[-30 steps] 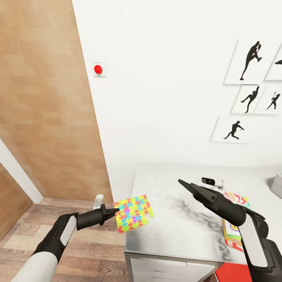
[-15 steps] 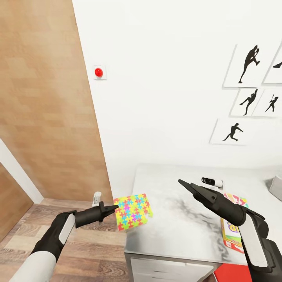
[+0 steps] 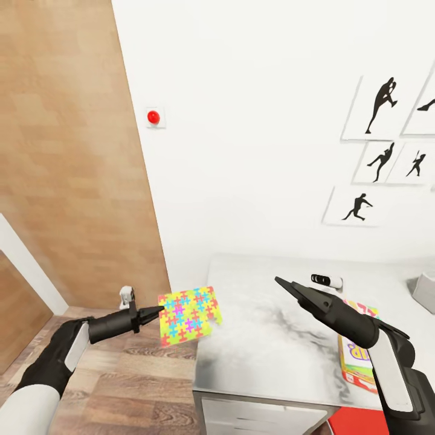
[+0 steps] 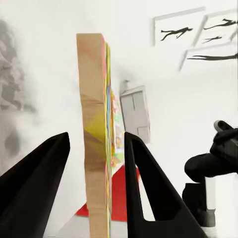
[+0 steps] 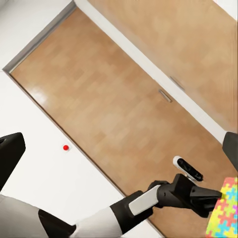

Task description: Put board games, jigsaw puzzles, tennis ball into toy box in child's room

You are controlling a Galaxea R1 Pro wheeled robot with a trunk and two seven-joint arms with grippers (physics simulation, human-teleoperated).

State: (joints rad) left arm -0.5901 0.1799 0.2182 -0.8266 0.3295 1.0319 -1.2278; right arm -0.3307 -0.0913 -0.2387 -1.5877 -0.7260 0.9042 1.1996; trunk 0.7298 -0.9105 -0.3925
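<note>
Left gripper at seven o'clock in the head view, fingers closed on the edge of a puzzle, held in the air off the table's near-left corner, over the floor. Puzzle tilted, its patterned face toward the head camera, right edge near the table rim but apart from it. From the left wrist camera, puzzle edge-on between the two dark fingers, brown backing on one side, coloured face on the other; beyond it a grey toy box and a red shape lower down.

Right gripper at five o'clock, hovering above the tabletop with nothing between its fingers; fingers slightly apart at the tips as far as can be told from the head view. From the right wrist camera, one dark fingertip at each side edge, well apart, so open wide; between them the left arm and a corner of the puzzle before a wooden door.

On the table at four o'clock, a board game lying flat, partly hidden by the right arm. The small white and black device near it is the right arm's own wrist camera. At three o'clock, at the frame edge, a corner of the toy box. On the wall, silhouette pictures at two o'clock and a red button at eleven o'clock.
</note>
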